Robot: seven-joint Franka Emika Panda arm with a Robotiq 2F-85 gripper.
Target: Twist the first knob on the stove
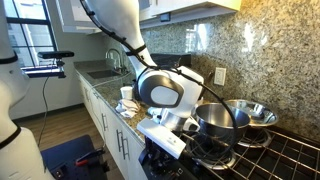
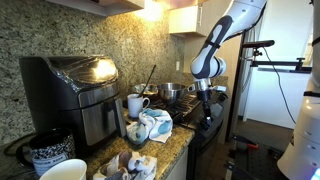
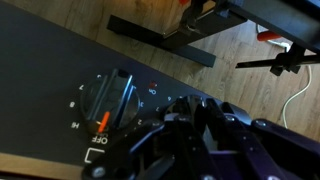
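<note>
Knob point(image 3: 112, 100) on the stove point(image 3: 40, 70) lies just beside the pincer point(image 3: 190, 120); pincer dark, cropped; apart or together, I cannot tell.

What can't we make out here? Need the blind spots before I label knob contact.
1) Jaws of the gripper: wrist view, blurred, dark against the dark control panel; open or shut unclear.
2) Contact with the knob: wrist view, same blur.
3) Other knobs: cut off by the wrist view's edges, so "first" is unverifiable.
4) Front of the stove: in an exterior view, hidden behind the arm's wrist.
</note>
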